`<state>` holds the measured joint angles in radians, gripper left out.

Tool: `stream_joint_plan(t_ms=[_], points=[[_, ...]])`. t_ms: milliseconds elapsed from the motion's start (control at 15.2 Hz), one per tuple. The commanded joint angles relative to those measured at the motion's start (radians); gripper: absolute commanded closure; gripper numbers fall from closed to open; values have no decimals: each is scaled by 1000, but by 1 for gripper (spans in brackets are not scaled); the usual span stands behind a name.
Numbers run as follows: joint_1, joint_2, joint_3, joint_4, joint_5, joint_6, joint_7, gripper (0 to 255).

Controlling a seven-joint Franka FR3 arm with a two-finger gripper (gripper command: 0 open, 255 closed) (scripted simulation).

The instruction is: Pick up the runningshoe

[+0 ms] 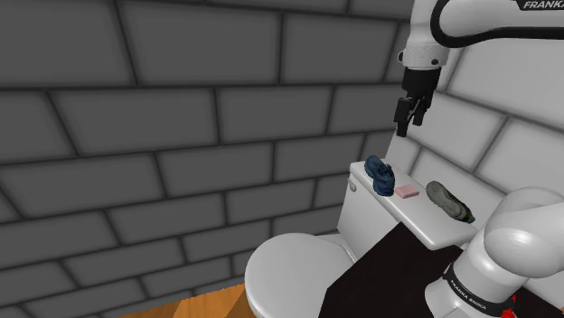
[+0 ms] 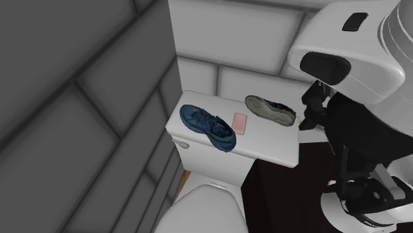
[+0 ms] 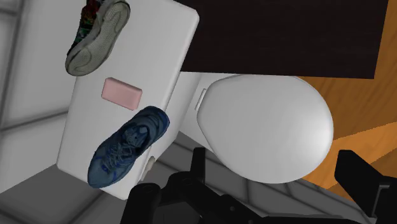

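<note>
Your gripper (image 1: 409, 120) released, 2 fingers apart, empty. Blue running shoe (image 3: 126, 147) well below it, outside finger gap, on toilet tank (image 3: 159, 51), untouched.

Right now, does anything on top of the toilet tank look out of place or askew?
Yes. Two shoes sit on the tank lid, an odd spot. The blue shoe stands upright, but the grey shoe is tipped over with its sole showing. A pink bar lies between them.

Dim, even light is falling on the grey block wall (image 1: 181, 135). The flat white tank lid (image 2: 265, 142) is showing brightest, carrying only faint shadows.
</note>
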<state>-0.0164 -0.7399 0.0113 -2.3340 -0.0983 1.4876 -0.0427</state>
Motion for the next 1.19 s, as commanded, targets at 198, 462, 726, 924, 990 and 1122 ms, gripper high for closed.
stream_joint_plan(t_ms=[198, 462, 726, 924, 990, 1122], points=[[-17, 11, -65, -54, -31, 82, -65, 0], [-40, 51, -154, -107, -70, 196, -150, 0], [-59, 120, -244, -136, -98, 314, -237, 0], [-69, 191, -312, -143, -109, 404, -305, 0], [-71, 218, -335, -142, -109, 434, -329, 0], [-73, 277, -381, -135, -105, 494, -379, 0]])
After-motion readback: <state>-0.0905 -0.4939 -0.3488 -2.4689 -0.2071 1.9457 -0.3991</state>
